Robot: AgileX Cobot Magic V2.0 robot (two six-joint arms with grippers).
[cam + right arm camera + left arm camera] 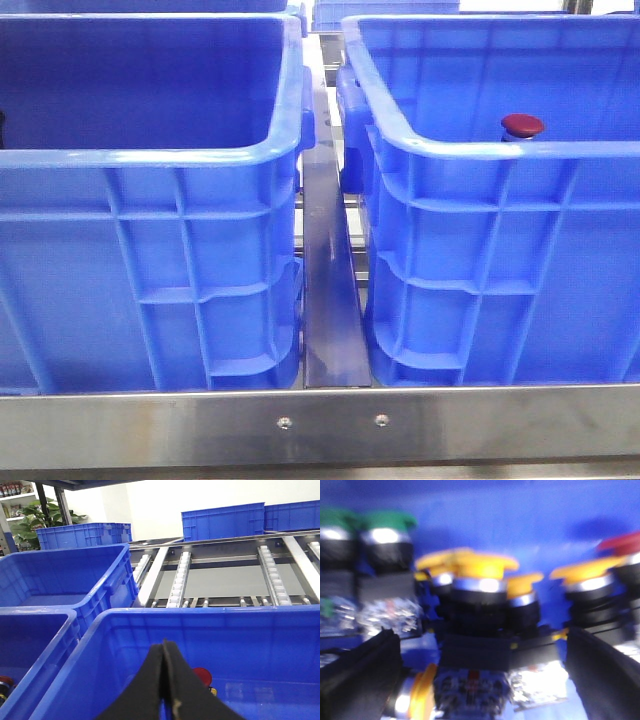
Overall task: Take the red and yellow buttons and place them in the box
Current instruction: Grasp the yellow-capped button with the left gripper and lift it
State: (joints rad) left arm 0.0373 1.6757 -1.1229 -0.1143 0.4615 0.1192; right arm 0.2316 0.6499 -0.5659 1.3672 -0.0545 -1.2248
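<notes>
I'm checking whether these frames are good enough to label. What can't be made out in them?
- Front view: floors of both crates are hidden by their near walls; only a red button shows above the right crate rim.
- Left wrist view: motion blur smears the yellow buttons; the left gripper is cut off by the edges.
- Right wrist view: the closed fingers cover the crate floor.

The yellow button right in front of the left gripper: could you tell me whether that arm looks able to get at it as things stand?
Probably yes. The left gripper is open, its fingers either side of the yellow button, nothing between. Neighbouring buttons crowd close, and the view is blurred.
</notes>
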